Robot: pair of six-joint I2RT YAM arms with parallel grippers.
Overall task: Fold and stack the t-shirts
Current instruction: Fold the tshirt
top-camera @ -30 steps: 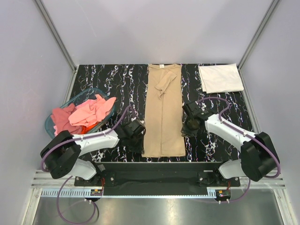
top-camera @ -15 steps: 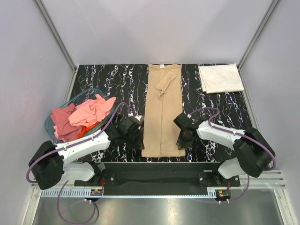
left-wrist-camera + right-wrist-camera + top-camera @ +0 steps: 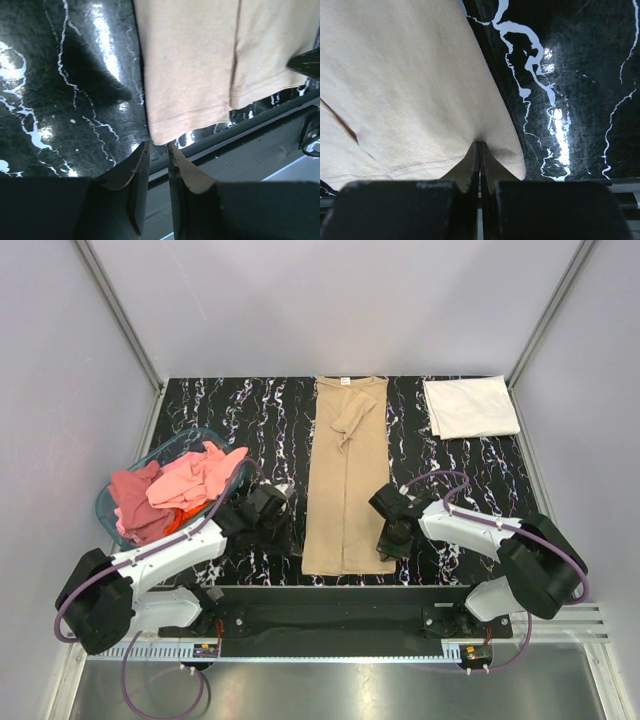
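Desk: black, white-veined marble-pattern desk [image 3: 240, 410] that carried every item listed below.
Tan tee: tan cotton short-sleeved t-shirt [image 3: 345, 480], folded lengthwise into a long narrow strip. It lay flat down the middle of the desk, with the neck and its small white label at the far edge and the hem at the near edge. One sleeve was turned in over the chest.
White tee: white folded cotton t-shirt [image 3: 470, 406], a flat rectangle at the far right corner of the desk, well apart from the tan strip.
Pink and red tees: pink, salmon and red cotton t-shirts [image 3: 185, 485] lay crumpled in a loose heap in the basket, spilling over its rim.
Basket: translucent blue plastic basket [image 3: 165, 450], at the left side of the desk.
Left arm: left gripper [image 3: 157, 146] was low at the near left corner of the tan hem. Its fingers [image 3: 132, 170] stood a narrow gap apart with the tips just at the cloth corner — nothing seen clamped.
Right arm: right gripper [image 3: 480, 146] was at the near right corner of the same hem. Its fingers [image 3: 497, 172] were pressed together, resting on the cloth by the hem — nothing pinched.
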